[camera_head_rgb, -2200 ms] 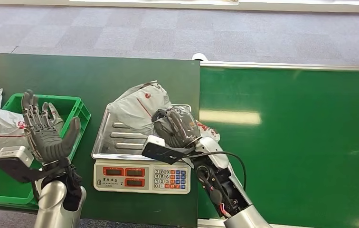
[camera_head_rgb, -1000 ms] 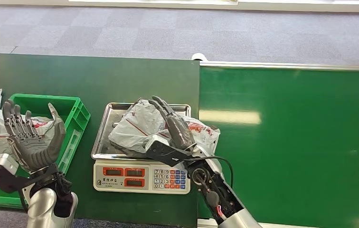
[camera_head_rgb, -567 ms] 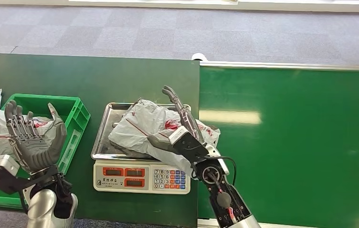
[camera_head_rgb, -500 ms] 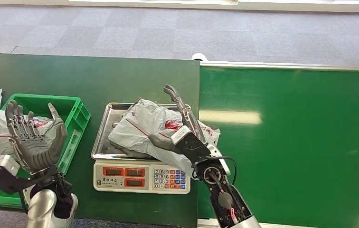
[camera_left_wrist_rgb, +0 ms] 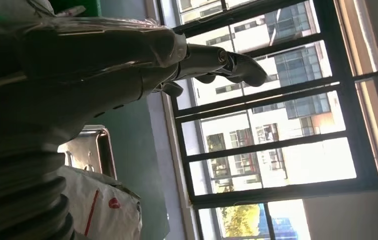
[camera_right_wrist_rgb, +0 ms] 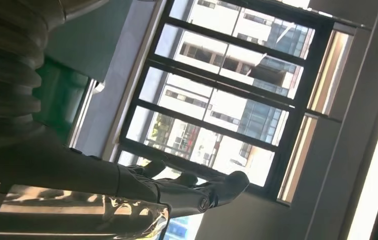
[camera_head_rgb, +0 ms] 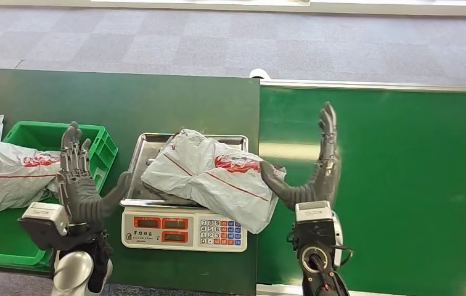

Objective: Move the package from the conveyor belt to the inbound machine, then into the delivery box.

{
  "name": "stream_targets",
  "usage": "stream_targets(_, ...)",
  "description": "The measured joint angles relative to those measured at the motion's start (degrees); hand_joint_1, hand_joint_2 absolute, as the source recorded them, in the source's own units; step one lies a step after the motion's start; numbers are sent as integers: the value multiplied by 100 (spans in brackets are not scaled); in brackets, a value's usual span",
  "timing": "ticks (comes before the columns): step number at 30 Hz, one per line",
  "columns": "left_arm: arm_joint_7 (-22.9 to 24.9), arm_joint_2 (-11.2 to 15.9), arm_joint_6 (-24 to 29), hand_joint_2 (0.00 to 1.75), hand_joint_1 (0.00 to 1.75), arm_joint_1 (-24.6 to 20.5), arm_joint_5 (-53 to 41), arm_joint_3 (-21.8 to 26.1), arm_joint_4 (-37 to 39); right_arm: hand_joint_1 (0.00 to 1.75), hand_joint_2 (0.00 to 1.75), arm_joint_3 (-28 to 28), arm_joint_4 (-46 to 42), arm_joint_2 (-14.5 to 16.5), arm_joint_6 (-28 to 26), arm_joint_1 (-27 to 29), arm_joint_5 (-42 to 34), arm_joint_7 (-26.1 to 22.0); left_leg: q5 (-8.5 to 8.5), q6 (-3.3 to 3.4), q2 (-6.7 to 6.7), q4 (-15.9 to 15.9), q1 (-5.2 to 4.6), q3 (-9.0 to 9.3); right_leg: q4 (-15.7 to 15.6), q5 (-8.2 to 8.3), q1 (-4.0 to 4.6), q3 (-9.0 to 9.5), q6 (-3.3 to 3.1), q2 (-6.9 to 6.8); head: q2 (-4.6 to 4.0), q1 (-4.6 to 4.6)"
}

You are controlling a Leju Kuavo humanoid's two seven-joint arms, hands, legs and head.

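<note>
The package (camera_head_rgb: 209,176), a grey-white plastic mailer with red print, lies on the steel tray (camera_head_rgb: 133,165) of the scale (camera_head_rgb: 184,231) and overhangs its right side. Just right of it, over the belt edge, my right hand (camera_head_rgb: 315,176) stands open with its fingers pointing up and its thumb close to the package's right edge. My left hand (camera_head_rgb: 82,188) is open between the green crate (camera_head_rgb: 104,143) and the scale, thumb near the tray's left rim. The left wrist view shows my left hand (camera_left_wrist_rgb: 127,65), the tray (camera_left_wrist_rgb: 89,150) and the package (camera_left_wrist_rgb: 102,210). My right hand (camera_right_wrist_rgb: 127,185) holds nothing.
The green conveyor belt (camera_head_rgb: 391,185) stretches to the right of the dark green table (camera_head_rgb: 126,98). Other grey mailers (camera_head_rgb: 8,172) lie in and over the green crate at the left. Grey carpet floor lies beyond the table.
My right hand has let go of the package and swung right off it, fingers now upright over the belt. My left hand has moved right, up to the scale. The package has settled flat.
</note>
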Motion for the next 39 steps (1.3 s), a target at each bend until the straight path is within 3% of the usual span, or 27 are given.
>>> stream_targets(7,100,55,-75,175,0,-17,-297,-208,0,0,175,-621,-458,-248,159,481,-12,-83,0,0,15,0,0,0,0,2,0,-2,-1,12,0,-1)
stream_targets(11,266,93,-80,175,0,-101,-703,-319,49,0,175,-797,-522,-340,271,594,109,193,1,0,8,0,0,1,0,1,0,-2,-1,7,0,-2)
stream_targets(20,494,159,-64,175,0,-382,-1366,-578,316,0,175,-1090,-520,-502,403,914,-521,77,1,0,4,0,-1,-1,0,1,-1,1,0,1,0,-3)
stream_targets(25,990,267,-330,175,0,-1066,-2100,-1150,1161,0,175,-1191,-393,-548,755,1160,-1238,-91,3,-1,5,0,1,-1,1,2,1,1,-1,5,0,-1)
stream_targets(39,1365,394,-813,175,0,-1679,-3052,-2022,2471,0,175,-1203,-127,-548,910,1087,-1147,-11,3,0,5,0,0,-2,1,3,0,0,-1,5,0,-2)
